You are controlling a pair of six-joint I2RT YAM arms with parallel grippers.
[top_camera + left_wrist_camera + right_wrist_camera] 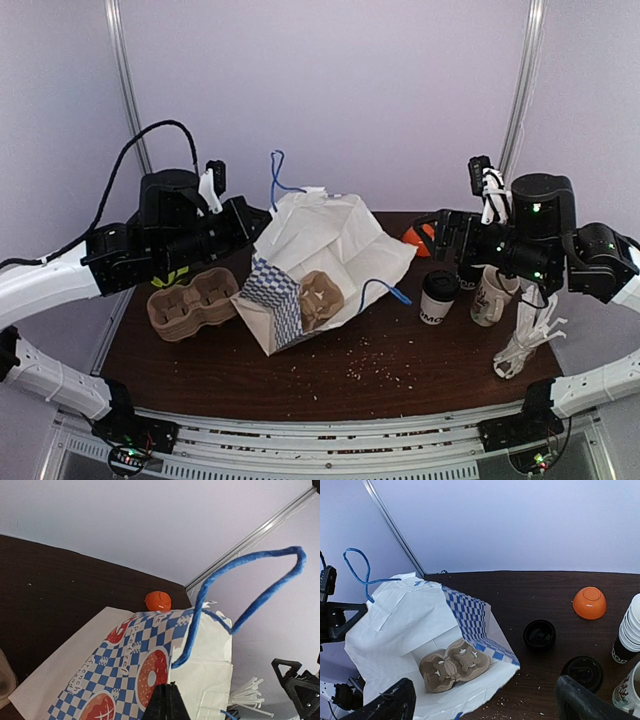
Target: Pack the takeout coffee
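Note:
The takeout coffee point(438, 298), a white paper cup with black print and a black lid, stands on the table right of the bag; the right wrist view shows its lid from above point(582, 671). A white paper bag with blue checks point(320, 245) lies open toward the near edge, with a brown cup carrier point(454, 669) inside. My left gripper point(262, 222) is at the bag's back left. Its jaws are shut on the bag's corner fold point(169, 692). My right gripper point(437, 240) hangs wide open and empty, above and just behind the coffee, right of the bag's mouth point(485, 687).
A second cup carrier point(192, 303) lies left of the bag. A white mug point(490, 297) stands right of the coffee, with a stack of lidless cups point(631, 625) behind it. A loose black lid point(539, 635), an orange cap point(589, 602) and white straws point(525, 340) are also there.

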